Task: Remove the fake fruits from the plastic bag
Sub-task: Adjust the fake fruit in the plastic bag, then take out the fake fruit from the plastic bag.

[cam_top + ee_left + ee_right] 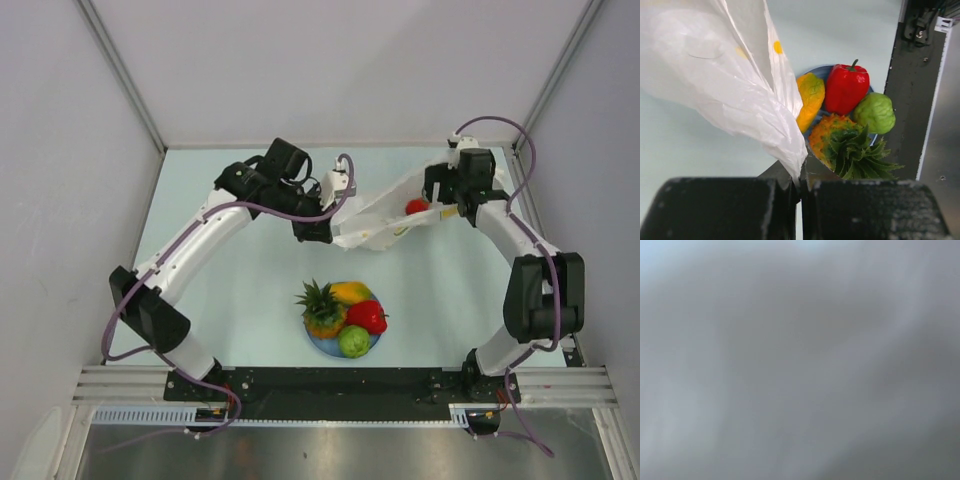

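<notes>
The white plastic bag (380,225) hangs stretched between my two grippers above the far half of the table. My left gripper (318,230) is shut on its left corner; in the left wrist view the jaws (801,175) pinch a fold of the bag (715,75). My right gripper (440,205) is at the bag's right end, and a small red fruit (417,206) shows there, through or at the plastic. The right wrist view is all blurred grey plastic. An orange pineapple (322,310), a yellow-orange wedge (350,292), a red piece (366,315) and a green ball (353,341) lie on the plate.
The round light-blue plate (320,346) sits near the front middle of the table, below the bag; it also shows in the left wrist view (817,70). Grey walls close in the table on the left, right and back. A black rail (330,380) runs along the near edge.
</notes>
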`<control>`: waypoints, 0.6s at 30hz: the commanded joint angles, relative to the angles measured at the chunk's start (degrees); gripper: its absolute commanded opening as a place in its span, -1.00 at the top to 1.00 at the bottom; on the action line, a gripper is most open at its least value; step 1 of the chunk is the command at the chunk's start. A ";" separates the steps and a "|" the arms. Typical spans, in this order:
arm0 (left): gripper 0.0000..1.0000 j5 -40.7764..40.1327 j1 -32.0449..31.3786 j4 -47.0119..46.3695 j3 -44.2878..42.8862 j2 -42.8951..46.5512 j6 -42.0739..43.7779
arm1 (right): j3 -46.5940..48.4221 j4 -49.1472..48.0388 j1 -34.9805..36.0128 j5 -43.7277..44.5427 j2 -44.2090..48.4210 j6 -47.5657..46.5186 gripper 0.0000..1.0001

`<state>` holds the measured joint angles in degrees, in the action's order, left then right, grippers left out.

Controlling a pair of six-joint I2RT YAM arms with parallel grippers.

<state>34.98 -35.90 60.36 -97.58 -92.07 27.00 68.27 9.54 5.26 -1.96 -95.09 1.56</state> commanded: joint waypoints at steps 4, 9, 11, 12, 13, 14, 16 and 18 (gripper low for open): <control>1.00 6.50 -0.31 -0.24 -9.55 -10.31 -1.43 | -4.11 -6.11 8.27 -3.58 -1.68 -1.38 -0.95; 1.00 3.88 -3.20 -1.21 -13.86 -15.49 -0.03 | -4.20 -4.36 8.19 -0.34 -1.94 -3.06 -0.96; 1.00 3.34 -3.91 -0.68 -14.31 -16.56 0.50 | -5.94 -4.35 7.84 0.37 -0.89 -3.67 -0.96; 1.00 3.77 -4.09 -1.12 -13.78 -16.39 0.42 | -6.56 -4.62 7.75 1.24 -0.45 -4.19 -0.96; 1.00 4.04 -4.18 -1.90 -12.91 -15.95 0.16 | -7.09 -4.53 7.32 1.51 0.68 -4.46 -0.96; 1.00 3.95 -4.18 -3.82 -10.55 -15.25 0.07 | -7.53 -4.36 6.96 1.60 1.13 -4.64 -0.96; 1.00 3.60 -4.44 -4.90 -9.21 -14.02 -0.02 | -7.63 -4.09 6.09 1.61 2.01 -5.60 -0.95; 0.99 3.43 -4.53 -4.72 -9.64 -14.19 -0.11 | -7.63 -4.53 5.38 0.38 1.75 -6.65 -0.95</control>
<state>37.87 -40.29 57.82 -107.53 -109.06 26.02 60.58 6.44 11.92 -1.89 -96.38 -2.33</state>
